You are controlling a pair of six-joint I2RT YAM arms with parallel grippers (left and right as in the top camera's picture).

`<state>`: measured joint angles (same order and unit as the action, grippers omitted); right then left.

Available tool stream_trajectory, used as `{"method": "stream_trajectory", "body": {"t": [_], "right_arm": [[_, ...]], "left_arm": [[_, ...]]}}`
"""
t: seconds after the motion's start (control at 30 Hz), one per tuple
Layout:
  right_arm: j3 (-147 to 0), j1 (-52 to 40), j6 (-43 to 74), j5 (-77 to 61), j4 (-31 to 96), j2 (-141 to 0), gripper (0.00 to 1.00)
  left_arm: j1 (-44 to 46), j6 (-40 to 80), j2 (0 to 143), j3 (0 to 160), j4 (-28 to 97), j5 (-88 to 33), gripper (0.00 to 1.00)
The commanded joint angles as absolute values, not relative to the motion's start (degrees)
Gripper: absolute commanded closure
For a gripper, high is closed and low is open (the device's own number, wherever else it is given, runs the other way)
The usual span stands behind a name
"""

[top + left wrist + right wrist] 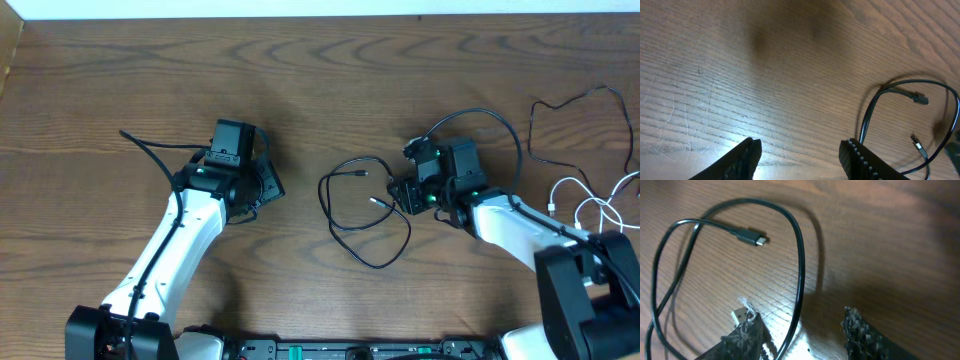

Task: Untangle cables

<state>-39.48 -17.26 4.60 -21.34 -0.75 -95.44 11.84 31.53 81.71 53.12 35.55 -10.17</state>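
Wooden table [300,80] bears looped black cable [345,215], small plug [359,173] pointing right.

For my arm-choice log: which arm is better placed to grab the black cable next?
Right. Its open tool straddles the black cable near a plug end. The left tool is open over the table, with the cable off to its side.

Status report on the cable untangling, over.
Left gripper open, empty. Right gripper open, jaws straddling the black cable. White cable apart at far right. Nothing in the way.
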Motion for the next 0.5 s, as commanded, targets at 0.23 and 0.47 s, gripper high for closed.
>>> {"method": "stream_trajectory", "body": {"t": [0.23, 0.47], "right_arm": [[-38.9, -21.1, 19.0, -37.0, -10.6, -102.3, 0.55], [-38.9, -21.6, 22.9, -40.4, -14.0, -102.3, 0.82]], "left_arm": [[11.7, 31.9, 81.9, 53.6, 35.6, -10.0, 0.45], [11.7, 31.9, 81.9, 53.6, 35.6, -10.0, 0.45]]}}
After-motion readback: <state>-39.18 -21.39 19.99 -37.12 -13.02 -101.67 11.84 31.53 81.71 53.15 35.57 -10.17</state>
